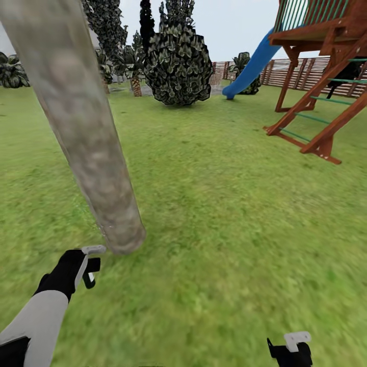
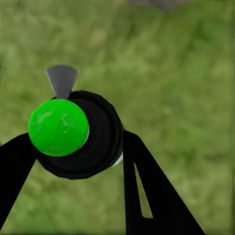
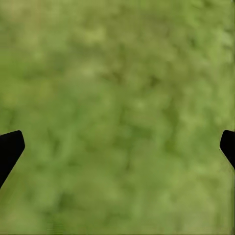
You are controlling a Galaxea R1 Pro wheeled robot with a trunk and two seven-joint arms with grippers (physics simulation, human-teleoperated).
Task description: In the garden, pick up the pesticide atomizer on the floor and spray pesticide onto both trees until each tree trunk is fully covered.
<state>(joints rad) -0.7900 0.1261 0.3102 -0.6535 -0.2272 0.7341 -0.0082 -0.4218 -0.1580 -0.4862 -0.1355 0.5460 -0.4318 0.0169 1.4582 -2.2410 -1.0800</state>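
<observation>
Left gripper (image 2: 81,147) clamped on atomizer (image 2: 78,134) (green cap facing the wrist camera), just short of a trunk (image 1: 97,168) base on lawn (image 1: 229,214), right gripper (image 3: 117,142) spread wide, empty, low over grass.

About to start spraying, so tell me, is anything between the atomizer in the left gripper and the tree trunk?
Nothing visible. The left gripper holds the atomizer between its fingers, right beside the base of the trunk. In the head view just a narrow strip of bare lawn separates them.
</observation>
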